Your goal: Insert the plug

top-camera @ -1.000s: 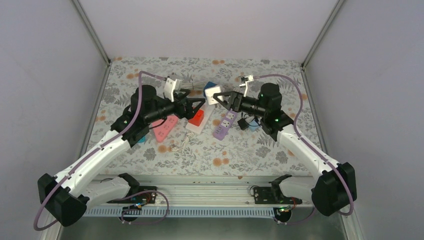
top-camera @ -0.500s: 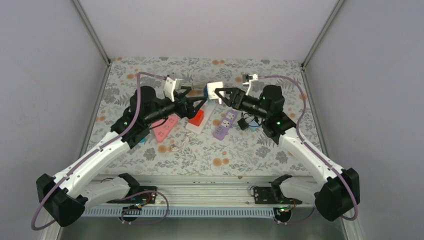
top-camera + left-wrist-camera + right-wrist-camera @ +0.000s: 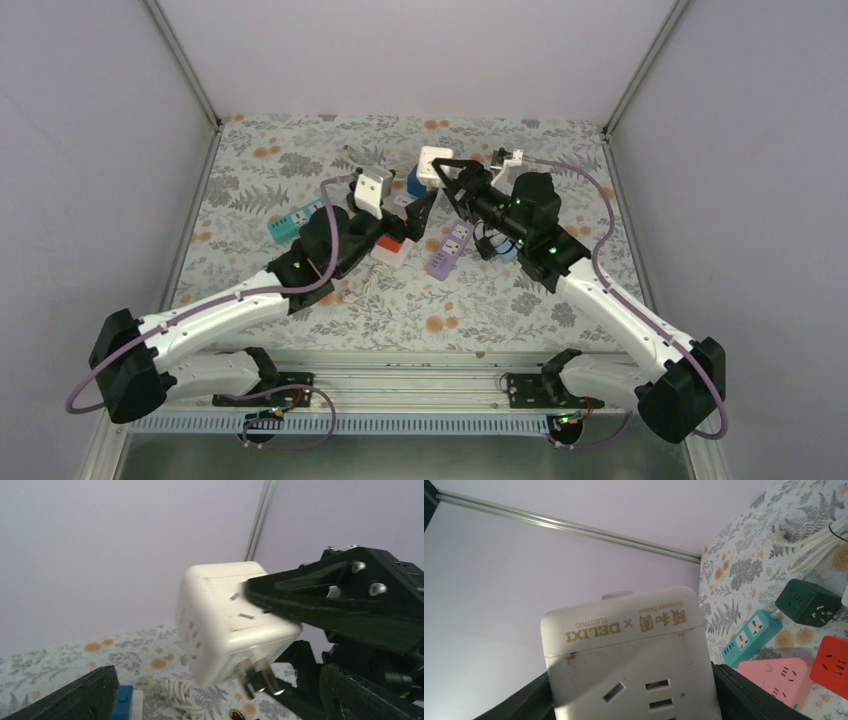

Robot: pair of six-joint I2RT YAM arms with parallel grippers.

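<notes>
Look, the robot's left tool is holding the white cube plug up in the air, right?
No, it's the right tool holding the white cube plug up in the air. The right wrist view shows it clamped there; the left tool is open.

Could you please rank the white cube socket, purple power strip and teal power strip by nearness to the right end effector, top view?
1. White cube socket, held in the right end effector.
2. Purple power strip, mid-table.
3. Teal power strip, far left.

white cube adapter (image 3: 220, 617): smooth plastic, faint sheen, scuffed
surface (image 3: 470, 300): matt floral-print cloth
corner rail (image 3: 569, 527): bare satin metal
</notes>
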